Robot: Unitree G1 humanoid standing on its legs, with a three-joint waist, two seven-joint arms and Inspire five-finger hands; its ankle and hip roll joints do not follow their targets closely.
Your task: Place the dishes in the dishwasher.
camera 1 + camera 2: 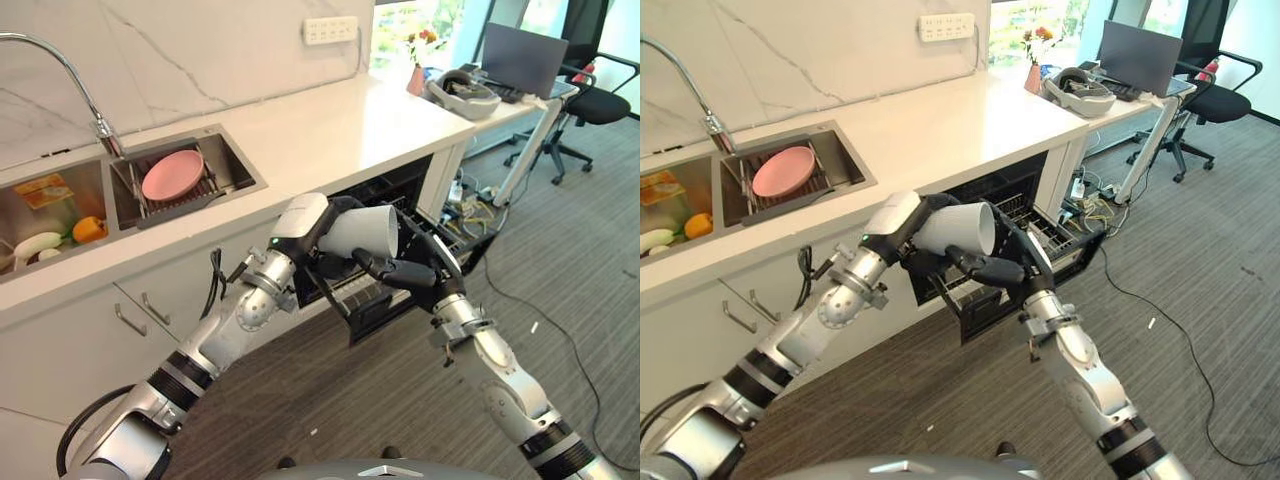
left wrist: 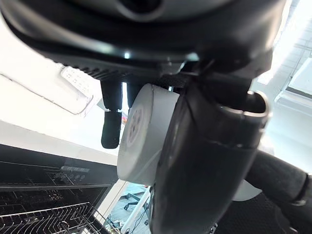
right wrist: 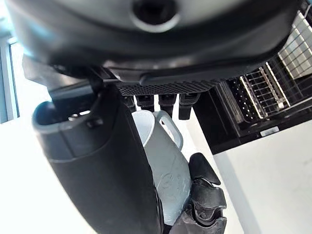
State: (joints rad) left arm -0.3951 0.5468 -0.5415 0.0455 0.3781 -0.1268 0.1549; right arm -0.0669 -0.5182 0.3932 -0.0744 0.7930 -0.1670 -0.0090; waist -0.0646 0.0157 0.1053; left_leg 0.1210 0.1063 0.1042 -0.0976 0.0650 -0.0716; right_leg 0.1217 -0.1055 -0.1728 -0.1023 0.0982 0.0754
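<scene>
A white mug (image 1: pixel 365 232) lies on its side in the air in front of the open dishwasher (image 1: pixel 395 195), with my left hand (image 1: pixel 303 226) shut on its base end. The left wrist view shows the mug's bottom (image 2: pixel 139 134) between thumb and fingers. My right hand (image 1: pixel 405 273) comes up from below at the mug's mouth end, its thumb stretched under the mug and its fingers relaxed by the rim. The mug's handle (image 3: pixel 170 127) faces that hand. A pink plate (image 1: pixel 172 173) lies on a rack in the sink (image 1: pixel 238 172).
The dishwasher's wire rack (image 1: pixel 470 225) is pulled out below both hands. The left sink basin holds vegetables and a yellow packet. A headset (image 1: pixel 462 92), a laptop and an office chair (image 1: pixel 590 100) stand at the counter's far right end. Cables lie on the carpet.
</scene>
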